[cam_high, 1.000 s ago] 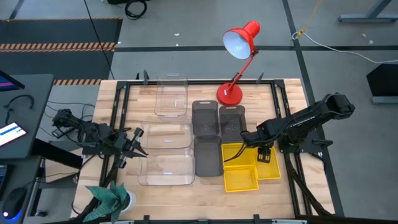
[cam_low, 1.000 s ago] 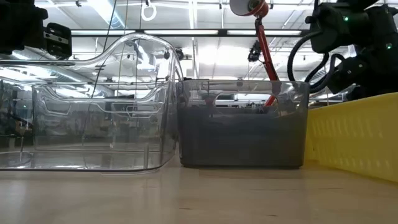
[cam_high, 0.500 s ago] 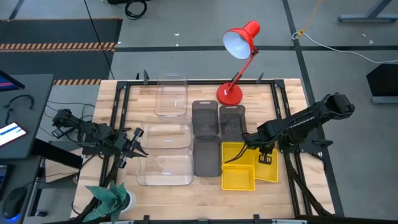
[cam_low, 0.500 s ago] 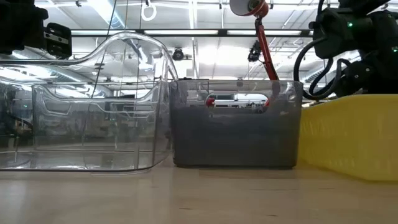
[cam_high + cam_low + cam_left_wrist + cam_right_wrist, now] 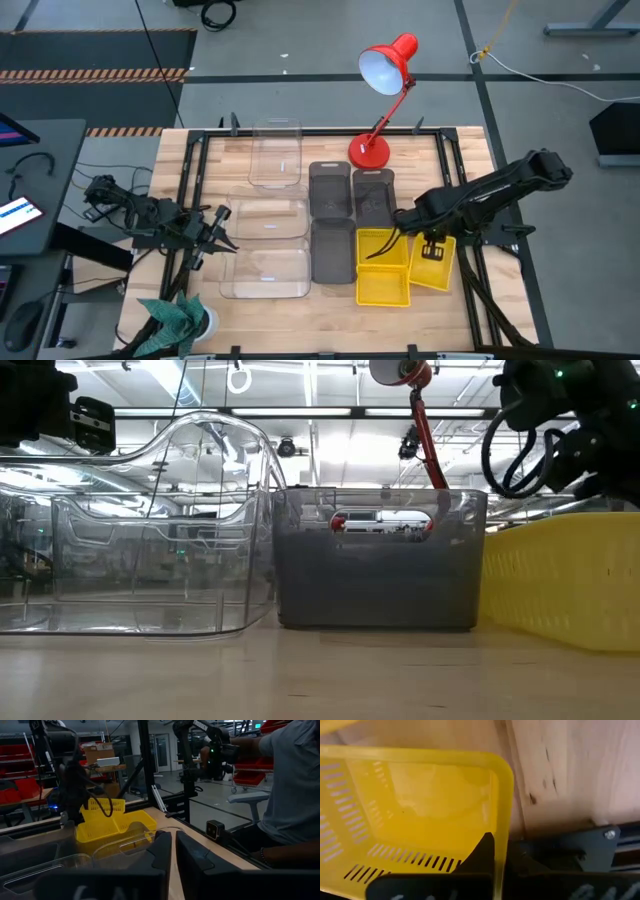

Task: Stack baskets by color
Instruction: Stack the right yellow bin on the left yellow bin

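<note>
Baskets of thin moulded plastic are judged light, fairly stiff and smooth. The bright yellow slotted rectangular basket (image 5: 436, 262) at right of centre in the high view is pinched by its rim wall in the right gripper (image 5: 498, 851), whose fingers are clamped on that wall; it sits tilted beside the second yellow basket (image 5: 384, 267). A rim grip is judged sound, though tilt may follow. Little room is left toward the table's right edge (image 5: 497, 190); open wood lies below. The left gripper (image 5: 173, 851) waits nearly closed, empty, by the clear see-through baskets (image 5: 268, 272).
</note>
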